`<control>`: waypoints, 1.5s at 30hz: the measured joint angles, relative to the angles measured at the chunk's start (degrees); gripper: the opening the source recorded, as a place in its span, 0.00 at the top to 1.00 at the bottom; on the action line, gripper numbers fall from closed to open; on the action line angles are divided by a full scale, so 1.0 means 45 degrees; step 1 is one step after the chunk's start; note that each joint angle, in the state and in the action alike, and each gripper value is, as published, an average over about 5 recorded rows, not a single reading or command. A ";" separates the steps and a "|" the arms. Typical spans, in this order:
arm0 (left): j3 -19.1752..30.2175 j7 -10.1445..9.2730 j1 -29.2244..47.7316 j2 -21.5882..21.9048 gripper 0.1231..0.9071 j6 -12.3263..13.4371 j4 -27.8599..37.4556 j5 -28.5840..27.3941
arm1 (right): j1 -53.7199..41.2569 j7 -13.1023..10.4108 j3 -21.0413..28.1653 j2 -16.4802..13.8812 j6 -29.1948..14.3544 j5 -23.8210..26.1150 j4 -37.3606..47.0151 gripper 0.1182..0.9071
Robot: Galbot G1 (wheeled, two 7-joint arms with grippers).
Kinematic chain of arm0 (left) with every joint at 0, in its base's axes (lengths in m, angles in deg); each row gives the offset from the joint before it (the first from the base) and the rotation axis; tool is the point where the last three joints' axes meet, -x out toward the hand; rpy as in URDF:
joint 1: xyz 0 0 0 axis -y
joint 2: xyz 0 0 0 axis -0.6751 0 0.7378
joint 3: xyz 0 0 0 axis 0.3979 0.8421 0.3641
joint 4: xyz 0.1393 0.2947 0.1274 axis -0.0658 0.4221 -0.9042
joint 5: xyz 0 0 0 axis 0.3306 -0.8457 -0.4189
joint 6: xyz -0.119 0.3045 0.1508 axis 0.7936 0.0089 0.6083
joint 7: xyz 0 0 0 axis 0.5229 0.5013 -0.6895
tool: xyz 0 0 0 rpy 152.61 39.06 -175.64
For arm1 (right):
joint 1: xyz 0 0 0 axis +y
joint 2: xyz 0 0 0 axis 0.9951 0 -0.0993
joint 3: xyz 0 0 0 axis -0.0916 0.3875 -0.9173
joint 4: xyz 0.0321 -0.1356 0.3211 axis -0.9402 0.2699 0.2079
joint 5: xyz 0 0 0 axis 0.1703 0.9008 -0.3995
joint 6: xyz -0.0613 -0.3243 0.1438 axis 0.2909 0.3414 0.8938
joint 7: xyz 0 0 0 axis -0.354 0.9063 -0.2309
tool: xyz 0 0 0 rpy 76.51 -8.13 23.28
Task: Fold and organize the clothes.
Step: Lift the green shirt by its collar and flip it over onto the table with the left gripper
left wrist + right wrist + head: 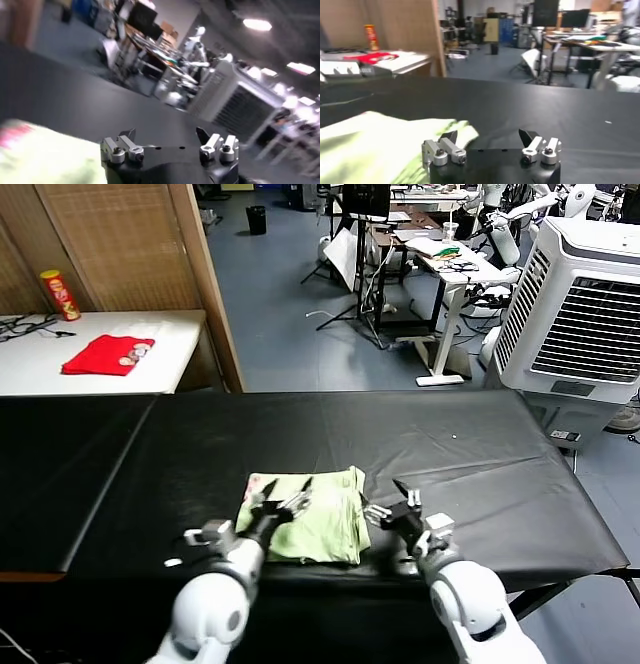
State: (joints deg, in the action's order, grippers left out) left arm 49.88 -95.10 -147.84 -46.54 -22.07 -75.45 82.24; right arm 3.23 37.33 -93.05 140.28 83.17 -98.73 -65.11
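Low in the frame, we hold our left gripper (287, 498) and right gripper (392, 502) spread and empty beside the folded T-shirt (322, 524), judging it released.

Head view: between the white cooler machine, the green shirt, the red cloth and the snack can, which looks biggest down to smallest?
1. White cooler machine
2. Green shirt
3. Red cloth
4. Snack can

The red cloth and can sit farther off, so their true sizes are unsure.
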 joint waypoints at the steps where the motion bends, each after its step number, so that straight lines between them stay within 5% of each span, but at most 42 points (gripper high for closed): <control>1: -0.0210 0.0017 -0.0115 0.0131 0.14 0.0052 0.0016 -0.0038 | -0.0048 0.0050 0.0129 -0.0006 -0.0079 0.0217 0.0103 0.14; 5: -0.0829 0.0097 -0.0511 0.0324 0.14 0.0265 0.0151 -0.0144 | -0.0053 0.0074 0.0418 -0.0078 -0.0384 0.1450 0.0463 0.14; 11: -0.1315 0.0394 -0.0795 0.0234 0.14 0.0563 0.0619 0.0304 | 0.0113 -0.0798 0.0333 -0.0060 -0.1063 0.3250 0.0550 0.14; 21: -0.2210 0.0696 -0.0765 -0.0029 0.14 0.1065 0.1599 0.3414 | 0.0348 -0.1150 -0.0038 0.0199 -0.1576 0.1650 -0.0165 0.14; 29: -0.2766 0.0796 -0.0872 0.0009 0.15 0.0779 0.1914 0.5524 | 0.0561 -0.1134 -0.0117 0.0327 -0.1631 0.1581 -0.0376 0.14; 32: -0.2834 0.0827 -0.0926 0.0009 0.25 0.0685 0.1917 0.5928 | 0.0551 -0.1135 -0.0112 0.0373 -0.1617 0.1577 -0.0403 0.14; 42: -0.2878 0.0780 -0.0954 -0.0062 0.92 0.0605 0.1902 0.5660 | 0.0610 -0.1183 -0.0291 0.0595 -0.1634 0.1625 -0.0421 0.14; 45: -0.2830 0.0733 -0.0963 -0.0085 0.98 0.0634 0.1776 0.5039 | 0.0626 -0.1274 -0.0385 0.0642 -0.1610 0.1696 -0.0458 0.14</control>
State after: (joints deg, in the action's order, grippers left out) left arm 37.14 -91.80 -152.18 -46.92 -19.22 -67.46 104.92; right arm 6.05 31.59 -94.78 143.17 75.92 -91.10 -67.17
